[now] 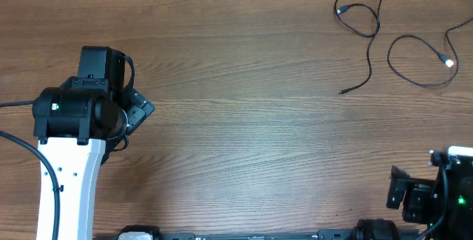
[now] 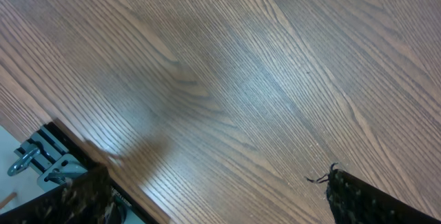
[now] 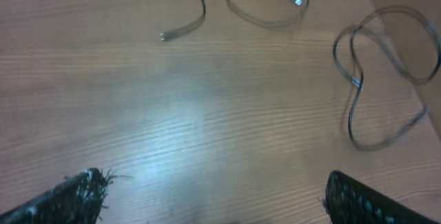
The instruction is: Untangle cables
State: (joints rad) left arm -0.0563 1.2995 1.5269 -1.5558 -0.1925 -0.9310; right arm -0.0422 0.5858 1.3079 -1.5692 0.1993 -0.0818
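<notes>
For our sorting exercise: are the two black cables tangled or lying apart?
Apart: overhead, the dark-tipped cable and the silver-tipped cable show bare table between them.

2 cables (image 1: 449,62) on table (image 1: 244,122), far right

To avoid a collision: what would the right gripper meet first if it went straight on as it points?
Probably the bare table, as the right gripper tilts down; the cables lie farther ahead. Depth is unclear.

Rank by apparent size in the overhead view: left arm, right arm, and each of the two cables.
1. left arm
2. right arm, cut off by the frame
3. silver-tipped cable and other cable: thin lines with similar spread, so I leave them tied
</notes>
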